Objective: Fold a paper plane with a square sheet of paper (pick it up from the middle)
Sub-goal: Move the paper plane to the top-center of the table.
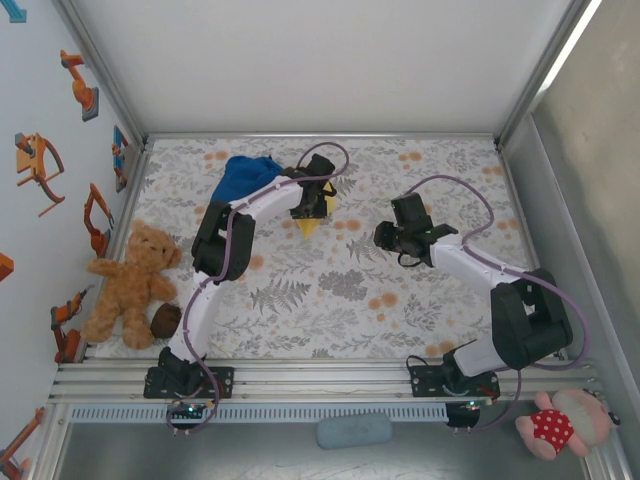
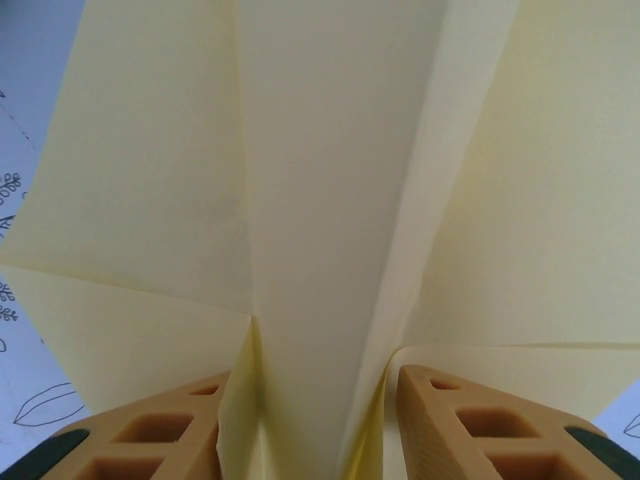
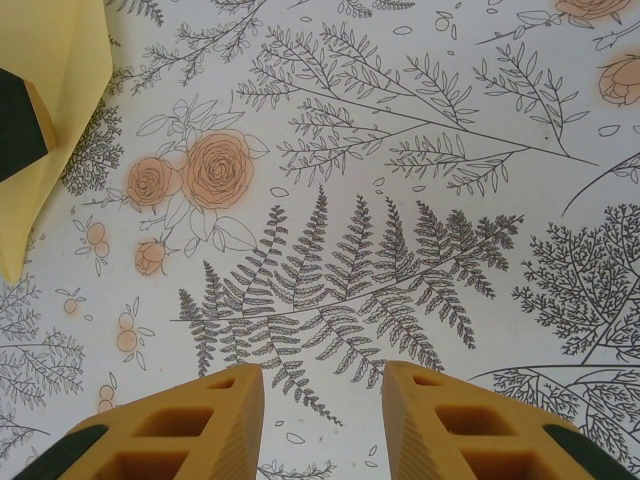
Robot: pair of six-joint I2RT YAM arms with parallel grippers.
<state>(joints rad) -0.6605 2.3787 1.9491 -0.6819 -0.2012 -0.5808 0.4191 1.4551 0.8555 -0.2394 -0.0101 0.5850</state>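
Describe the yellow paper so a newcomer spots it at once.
On the floral tablecloth, find the left gripper at the far side, beside a blue cap. The folded yellow paper pokes out beneath its jaws, pointed tip toward the arm bases. It is plain, pale yellow and sharply creased, unlike the soft blue cap.

paper plane point(image 1: 310, 227): 1 | blue cap point(image 1: 243, 176): 1 | teddy bear point(image 1: 130, 285): 1 | pink plush doll point(image 1: 560, 425): 1

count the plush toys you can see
2: a brown teddy bear lying at the left edge of the table, and a pink plush in red dots beyond the near right corner. Others may be hidden.
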